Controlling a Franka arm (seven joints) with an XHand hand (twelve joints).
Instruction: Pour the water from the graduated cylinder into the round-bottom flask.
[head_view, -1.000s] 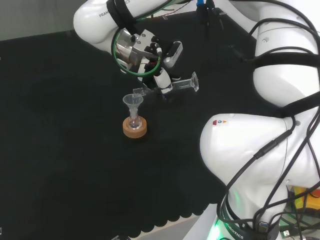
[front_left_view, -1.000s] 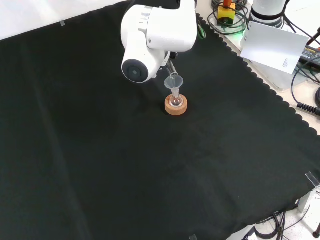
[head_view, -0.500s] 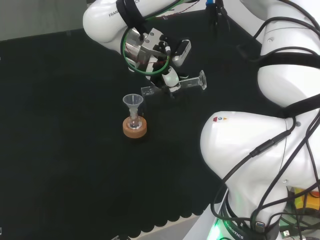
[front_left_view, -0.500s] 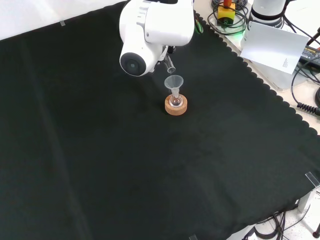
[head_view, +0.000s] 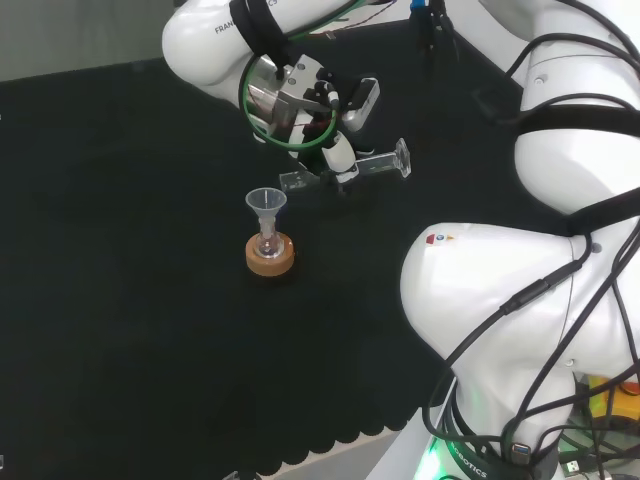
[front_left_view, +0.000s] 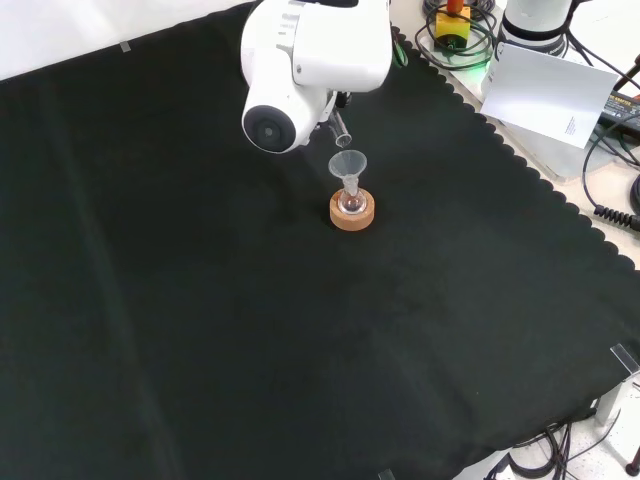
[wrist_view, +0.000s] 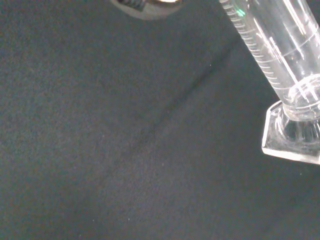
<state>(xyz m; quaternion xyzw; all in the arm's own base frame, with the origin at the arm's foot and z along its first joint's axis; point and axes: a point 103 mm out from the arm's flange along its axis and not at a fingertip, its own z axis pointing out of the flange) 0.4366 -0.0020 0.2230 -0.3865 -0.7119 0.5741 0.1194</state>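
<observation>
In the head view the hand (head_view: 318, 112) is shut on the clear graduated cylinder (head_view: 376, 166), which lies almost level in the air. Its mouth points left, a little above and to the right of the funnel (head_view: 266, 202). The funnel stands in a small round-bottom flask (head_view: 268, 242) on a cork ring (head_view: 269, 258). The front view has the cylinder's mouth (front_left_view: 340, 130) poking out from under the arm's link, just beyond the funnel (front_left_view: 348, 163) and cork ring (front_left_view: 352, 213). Close up in the wrist view are the cylinder's scale (wrist_view: 277, 47) and foot (wrist_view: 292, 137). I cannot tell whether it holds water.
The arm's own white link (front_left_view: 305, 60) with its grey cap covers the hand in the front view. More big white links (head_view: 520, 300) stand at the head view's right. Beyond the cloth's scalloped edge lie a white sheet (front_left_view: 548, 92) and cables (front_left_view: 455, 40).
The hand has drawn back slightly to the right in the head view. The cylinder's mouth, which was at the funnel's rim a second ago, now hangs apart from it.
</observation>
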